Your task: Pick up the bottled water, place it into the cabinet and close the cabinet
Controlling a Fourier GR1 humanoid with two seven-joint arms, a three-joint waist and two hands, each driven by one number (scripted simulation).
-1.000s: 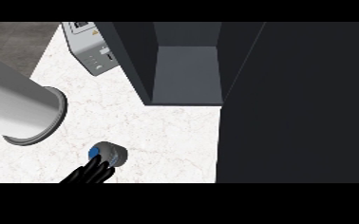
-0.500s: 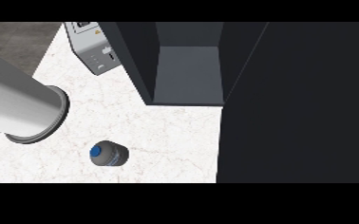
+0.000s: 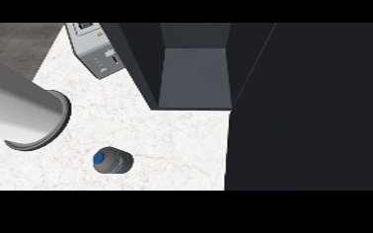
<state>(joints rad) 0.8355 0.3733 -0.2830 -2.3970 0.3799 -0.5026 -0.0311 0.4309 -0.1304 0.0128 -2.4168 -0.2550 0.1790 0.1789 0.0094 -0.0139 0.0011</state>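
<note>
The black hand that was touching the bottle a second ago is gone from view now. It pulled back down past the bottom edge. No hand shows at all, so I cannot tell if the hands are released, clenched or grasping anything. Nothing is holding the bottle.

The bottle (image 3: pixel 112 160) stands upright on the white counter (image 3: pixel 167 143), near the bottom edge and a little to the left. We look down on its blue cap, with the grey body around it. It has not moved from its spot. So the bottle is not picked up yet, and I think that step still has to be done. A hand would have to come back up from below to reach it.

A little farther, on the left, a big grey tube (image 3: pixel 29 113) comes in from the side. It is near the bottle but not touching it.

Farther still is the dark cabinet (image 3: pixel 197 79). It is open, and its grey inside shows with nothing in it. The bottle is well apart from it. A wide dark panel on the right may be its door; I cannot be sure.

At the far left sits a small grey box (image 3: pixel 98 54), just beside the cabinet.
</note>
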